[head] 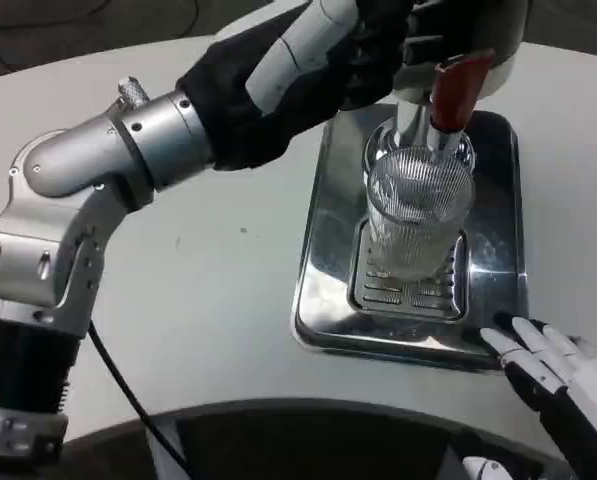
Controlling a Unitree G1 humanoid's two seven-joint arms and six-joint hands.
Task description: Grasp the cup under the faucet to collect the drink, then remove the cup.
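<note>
A drinks station: red-handled faucet (456, 95) over a steel drip tray (328, 240).

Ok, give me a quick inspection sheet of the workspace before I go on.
Surface: white table, round edge near the camera.
Job's things: ribbed clear cup upright on the slotted grate of the steel drip tray, beneath the red-handled faucet.
Clutter: nothing seen.
Hands: left hand up at the dispenser, its fingers out of view; right hand open, fingertips at the tray's near right corner.
Cables: black cable trailing from the left arm.
Surroundings: dark floor beyond the table.
</note>
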